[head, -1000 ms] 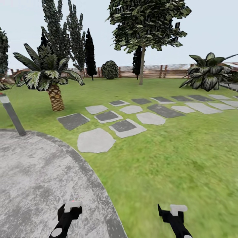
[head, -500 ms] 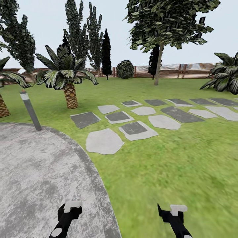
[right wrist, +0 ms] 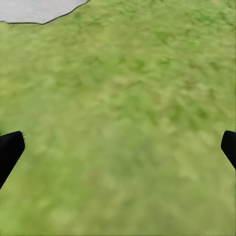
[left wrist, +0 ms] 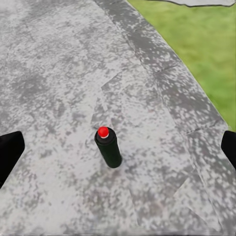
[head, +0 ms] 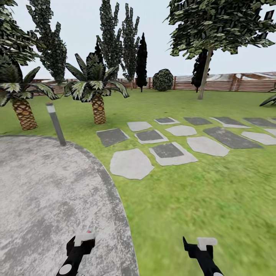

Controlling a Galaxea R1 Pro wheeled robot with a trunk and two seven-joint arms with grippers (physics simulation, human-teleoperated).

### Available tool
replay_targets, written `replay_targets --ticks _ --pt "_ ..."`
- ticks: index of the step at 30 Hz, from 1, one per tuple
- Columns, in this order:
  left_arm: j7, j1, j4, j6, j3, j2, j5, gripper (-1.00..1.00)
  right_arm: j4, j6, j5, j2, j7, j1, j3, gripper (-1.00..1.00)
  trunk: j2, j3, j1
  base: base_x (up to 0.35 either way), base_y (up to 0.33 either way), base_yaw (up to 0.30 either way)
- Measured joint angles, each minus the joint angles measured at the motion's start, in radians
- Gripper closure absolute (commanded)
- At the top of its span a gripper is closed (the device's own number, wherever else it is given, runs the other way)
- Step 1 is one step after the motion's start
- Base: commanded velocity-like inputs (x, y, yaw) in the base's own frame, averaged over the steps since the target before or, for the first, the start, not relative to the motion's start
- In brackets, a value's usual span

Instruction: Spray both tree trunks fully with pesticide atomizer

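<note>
The pesticide atomizer [left wrist: 108, 147], a black can with a red cap, stands upright on the grey patio [left wrist: 59, 73] between my left gripper's spread fingers [left wrist: 10, 152], untouched. In the head view its red cap [head: 89, 232] peeks just above my left gripper [head: 78, 245], which is open and empty. My right gripper [head: 203, 247] is open over bare grass [right wrist: 128, 123]. A tall tree with a bare trunk [head: 204, 78] and blocky leaves on top stands far off at the right, before the fence [head: 230, 82].
The rounded patio edge [head: 115, 207] meets the lawn between my arms. Flat stepping stones [head: 131, 163] lead away to the right. A grey bollard lamp [head: 56, 123] and two short palms [head: 97, 107] [head: 23, 113] stand at the left; dark columnar trees [head: 141, 61] at the back.
The head camera has turned left, so the whole scene slid right and a second palm came into view. Both arms hold the same pose. The atomizer's red cap now shows by the left gripper.
</note>
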Motion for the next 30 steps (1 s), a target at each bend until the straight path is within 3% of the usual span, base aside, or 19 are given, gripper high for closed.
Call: replay_targets --ticks 30 --pt "0.001 0.0 0.0 0.001 0.0 -0.001 0.001 -1.0 0.0 0.0 0.0 0.001 0.0 0.0 0.003 -1.0 0.0 0.0 0.0 0.0 -0.024 0.279"
